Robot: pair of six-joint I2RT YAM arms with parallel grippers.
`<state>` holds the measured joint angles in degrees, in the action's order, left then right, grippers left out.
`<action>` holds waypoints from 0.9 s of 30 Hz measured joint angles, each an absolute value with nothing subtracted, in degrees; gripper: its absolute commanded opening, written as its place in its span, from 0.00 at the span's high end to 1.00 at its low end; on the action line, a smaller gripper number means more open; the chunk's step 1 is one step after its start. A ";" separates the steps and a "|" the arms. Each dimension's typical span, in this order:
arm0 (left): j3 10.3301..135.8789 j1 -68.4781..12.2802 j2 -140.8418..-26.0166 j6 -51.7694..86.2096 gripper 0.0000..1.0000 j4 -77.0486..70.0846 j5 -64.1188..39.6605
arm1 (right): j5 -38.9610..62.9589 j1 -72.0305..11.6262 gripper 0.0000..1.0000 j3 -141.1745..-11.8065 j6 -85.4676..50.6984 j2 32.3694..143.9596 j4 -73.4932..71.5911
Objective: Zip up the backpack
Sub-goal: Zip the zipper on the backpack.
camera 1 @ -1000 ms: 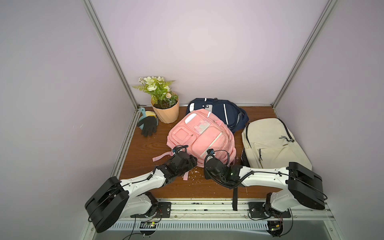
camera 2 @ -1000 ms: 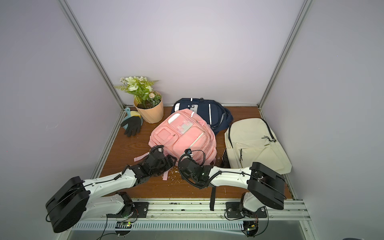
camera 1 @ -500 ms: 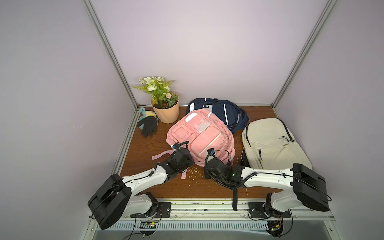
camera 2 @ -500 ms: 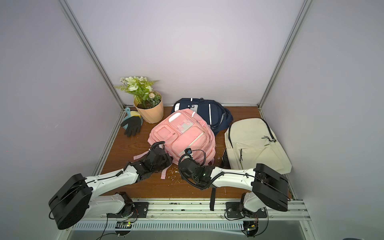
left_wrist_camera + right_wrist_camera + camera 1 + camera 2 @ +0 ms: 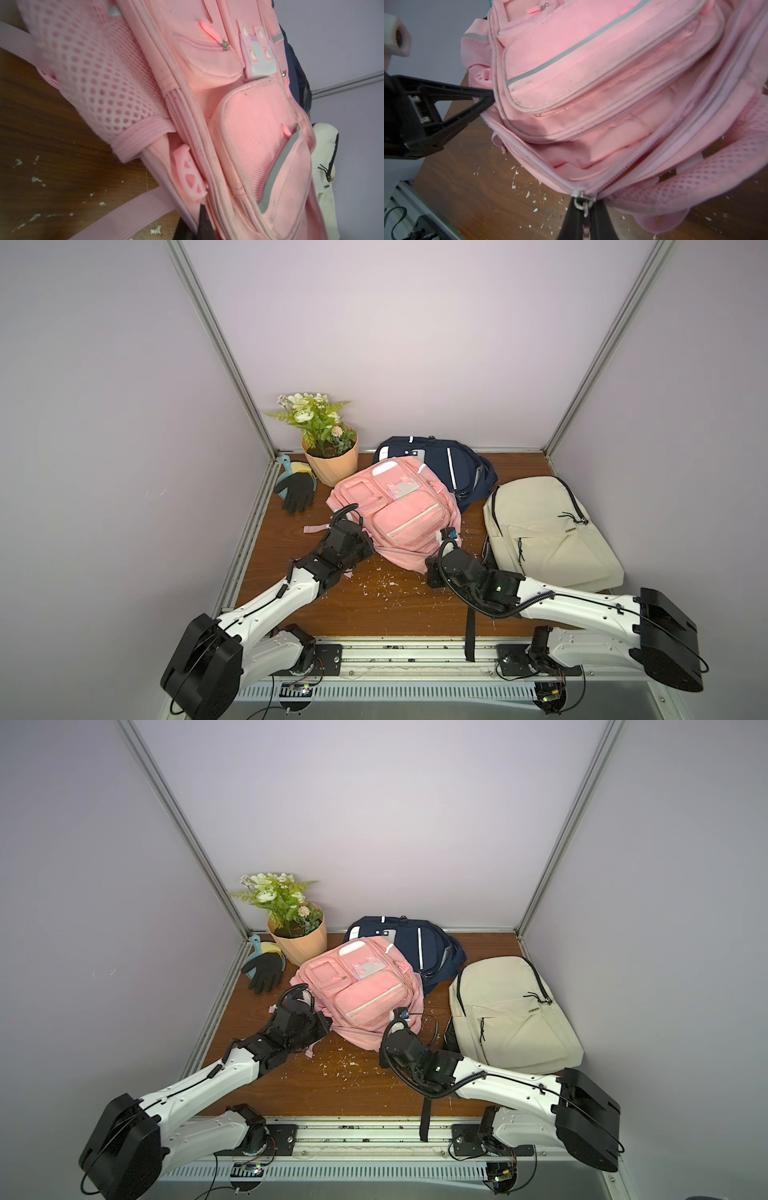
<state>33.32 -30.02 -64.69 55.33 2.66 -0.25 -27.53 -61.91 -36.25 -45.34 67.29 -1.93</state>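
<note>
sagging grubby pink backpack [image 5: 409, 512], main zipper [image 5: 616, 174] partly open

Bare surface [image 5: 395, 614] lies open at lower centre; the pink backpack [image 5: 399, 510] fills the middle, cream backpack [image 5: 548, 539] the right, navy backpack [image 5: 453, 464] the upper centre, flowerpot [image 5: 332, 460] and glove [image 5: 297, 491] the upper left.

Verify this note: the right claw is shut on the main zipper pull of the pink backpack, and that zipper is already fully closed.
One thing is wrong. The right claw is shut on the zipper pull of the pink backpack, but the zipper is not fully closed. The right wrist view shows an open gap running on from the slider.
</note>
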 measured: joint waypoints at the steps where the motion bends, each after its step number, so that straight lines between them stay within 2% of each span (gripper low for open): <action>1: 34.48 -30.00 -66.00 54.54 1.00 2.90 -0.97 | -27.51 -61.54 1.00 -35.38 -45.45 66.30 -2.04; 9: 46.37 -29.02 -75.18 47.59 1.00 7.05 -0.82 | -28.45 -63.02 1.00 -35.20 -44.38 67.96 -3.79; 10: 47.64 -28.73 -75.85 46.85 0.97 7.62 -0.19 | -28.69 -63.59 1.00 -35.73 -44.18 69.06 -4.19; 11: 48.71 -28.29 -76.58 46.11 0.91 8.03 0.40 | -28.80 -64.03 1.00 -36.23 -43.99 70.15 -4.78; 12: 49.39 -27.88 -77.17 45.52 0.80 8.23 0.69 | -28.88 -64.31 1.00 -36.69 -43.88 71.11 -5.41; 13: 50.13 -27.24 -78.11 44.86 0.64 8.67 0.93 | -28.82 -64.49 1.00 -37.10 -43.79 72.18 -6.35; 19: 50.59 -21.82 -85.36 42.68 0.28 5.19 5.32 | -26.70 -64.95 1.00 -38.52 -43.51 78.54 -7.03; 23: 39.27 -22.70 -79.00 45.10 0.11 3.18 5.17 | -26.17 -65.30 1.00 -41.71 -43.72 83.42 -7.07; 27: 30.24 -25.28 -66.32 49.43 0.07 4.05 5.32 | -25.06 -65.34 1.00 -44.12 -43.72 85.73 -7.22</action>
<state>30.24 -25.28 -66.32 49.43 4.05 5.32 -25.06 -65.34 -44.12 -43.72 85.73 -7.22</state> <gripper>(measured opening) 0.921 0.086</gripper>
